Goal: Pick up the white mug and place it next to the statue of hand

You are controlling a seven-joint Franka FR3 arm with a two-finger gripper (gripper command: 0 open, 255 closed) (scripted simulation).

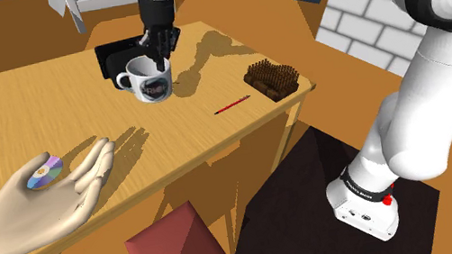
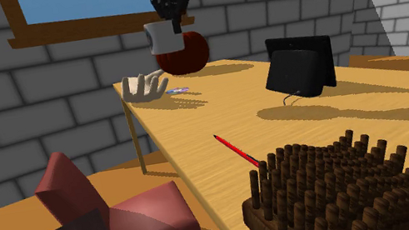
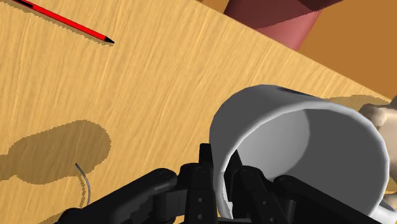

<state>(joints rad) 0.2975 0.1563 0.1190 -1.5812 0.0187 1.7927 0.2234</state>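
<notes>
Clamping the white mug (image 1: 147, 85) by its rim, the gripper (image 1: 156, 60) should be lowering it level beside the hand statue (image 1: 60, 190) near the table (image 1: 217, 141) corner.

My arm (image 1: 426, 75) rises from its base at the shoulder view's lower right and climbs past the upper right edge. Its last link comes in at the top, left of the middle, and the wrist there points the gripper (image 1: 154, 51) straight down. In the wrist view the two black fingers (image 3: 202, 184) are closed on the wall of the mug (image 3: 299, 146), one inside the rim and one outside.
</notes>
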